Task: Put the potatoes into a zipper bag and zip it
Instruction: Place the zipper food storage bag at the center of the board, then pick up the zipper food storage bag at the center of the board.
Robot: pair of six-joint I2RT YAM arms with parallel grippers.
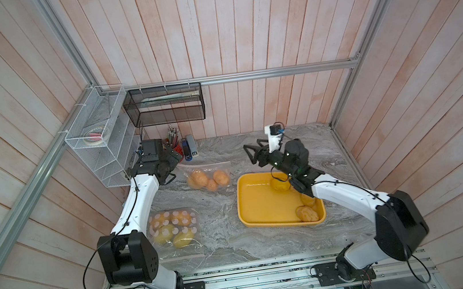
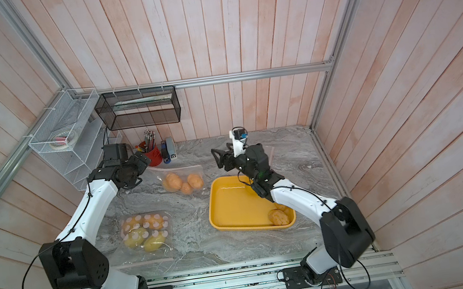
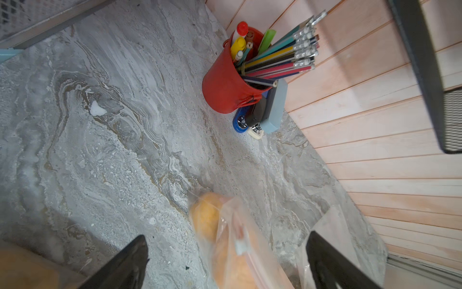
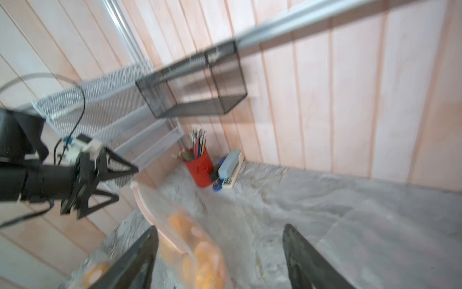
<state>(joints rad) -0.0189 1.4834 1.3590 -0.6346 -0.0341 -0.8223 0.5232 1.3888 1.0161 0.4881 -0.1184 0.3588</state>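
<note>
Currently the potatoes (image 1: 209, 179) lie in three lots.

- Far centre: four or so tan-orange ovals with lumpy skin. They are inside a clear zipper bag (image 1: 209, 166) lying flat on the table (image 1: 229, 235). A thin pink zip strip runs along the bag's far edge. Cannot tell whether it is sealed.
- Near left: a dotted bag (image 1: 183, 251) of crinkled glossy film printed with white spots. Orange potatoes sit on its far side, yellow and greenish-yellow ones on its near side.
- Right of centre: loose in the yellow tray (image 1: 258, 205), which is smooth plastic with rounded corners and a raised rim. Two knobbly tan ones touch in the near-right corner. Another at the far side is partly hidden under the right arm.

Table surface is grey, veined and stone-look, with a dull finish.

Left gripper (image 4: 127, 184) has black triangular fingers spread wide and grasps nothing. It sits just beside the far-left corner of the zipper bag.

Right gripper (image 1: 251, 145) has its jaws parted and is empty. It hangs right of the zipper bag, beyond the tray's far rim. Both wrist views are motion-blurred.

Far-left corner holds a red pencil cup (image 3: 225, 85) bristling with pencils, with a grey stapler (image 3: 273, 107) beside it. On the walls above are a black mesh shelf (image 1: 165, 105) and a white wire rack (image 1: 98, 143). The walls are pale pinkish wood planks.
</note>
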